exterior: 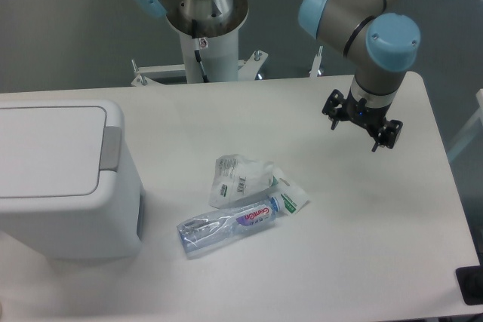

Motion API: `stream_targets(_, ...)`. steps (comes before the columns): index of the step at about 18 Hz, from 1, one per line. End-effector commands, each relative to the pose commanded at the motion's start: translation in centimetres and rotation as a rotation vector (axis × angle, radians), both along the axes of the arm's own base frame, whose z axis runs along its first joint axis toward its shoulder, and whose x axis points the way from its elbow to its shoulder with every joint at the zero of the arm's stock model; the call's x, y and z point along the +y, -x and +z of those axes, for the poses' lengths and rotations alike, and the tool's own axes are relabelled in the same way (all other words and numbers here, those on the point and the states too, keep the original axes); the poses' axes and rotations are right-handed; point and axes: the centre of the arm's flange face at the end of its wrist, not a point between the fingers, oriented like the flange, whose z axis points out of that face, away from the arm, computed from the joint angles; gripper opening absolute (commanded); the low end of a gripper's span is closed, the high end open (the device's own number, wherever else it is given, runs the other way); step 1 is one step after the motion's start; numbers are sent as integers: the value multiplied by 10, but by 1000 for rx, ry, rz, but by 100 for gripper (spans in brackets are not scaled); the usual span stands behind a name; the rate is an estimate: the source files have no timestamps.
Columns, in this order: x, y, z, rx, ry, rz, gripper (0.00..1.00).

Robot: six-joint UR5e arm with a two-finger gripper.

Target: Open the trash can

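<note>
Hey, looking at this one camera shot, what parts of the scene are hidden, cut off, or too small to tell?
- Trash can: its left side is cut off by the image edge.
- Grey push tab: too small to show how it works.
- Gripper: seen from above; fingers plainly spread wide apart.
- Crushed bottle: most of the label print is too small to read.
- Crumpled wrapper: its print is unreadable.
- Table: its near edge and right corner are cropped.

The closed trash can [64, 179] sits at the frame's left on the table [362, 246], the hand [361, 121] spread open and empty at upper right.
</note>
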Motion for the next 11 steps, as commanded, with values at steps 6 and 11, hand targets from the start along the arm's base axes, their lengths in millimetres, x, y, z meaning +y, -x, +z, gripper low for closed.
stream_targets(6,11,-12,7,7,-15,21,100)
stream_targets(11,19,-17,20,-23,-80,44,100)
